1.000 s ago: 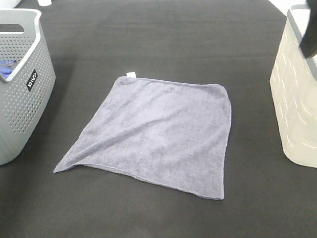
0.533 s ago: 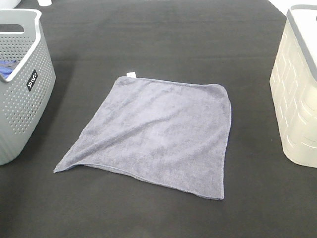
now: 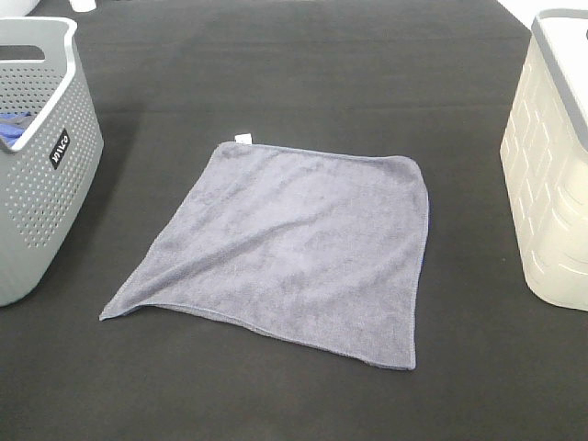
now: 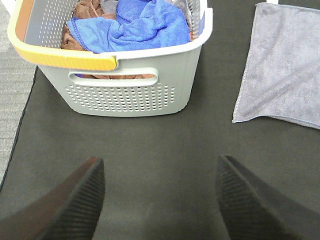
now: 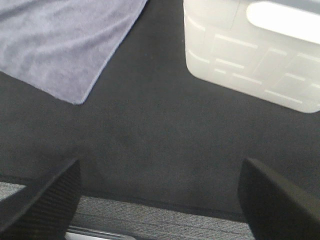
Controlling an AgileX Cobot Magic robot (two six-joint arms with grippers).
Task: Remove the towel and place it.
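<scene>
The towel [image 3: 294, 248], grey-lavender with a small white tag at its far corner, lies spread flat on the black mat in the middle of the exterior high view. Neither arm shows in that view. In the left wrist view my left gripper [image 4: 160, 200] stands open above bare mat, with the towel's corner [image 4: 285, 70] well off to one side. In the right wrist view my right gripper [image 5: 160, 200] is wide open over the mat's near edge, and the towel's corner [image 5: 60, 50] lies apart from it. Nothing is held.
A grey perforated basket [image 3: 41, 165] stands at the left; it holds a bright blue cloth [image 4: 135, 25] and a brown one. A cream basket [image 3: 556, 184] stands at the right. The black mat [image 3: 303, 83] covers the table.
A dark piece of the right arm at the upper right of the exterior high view has gone out of frame. The towel and baskets have not moved.
</scene>
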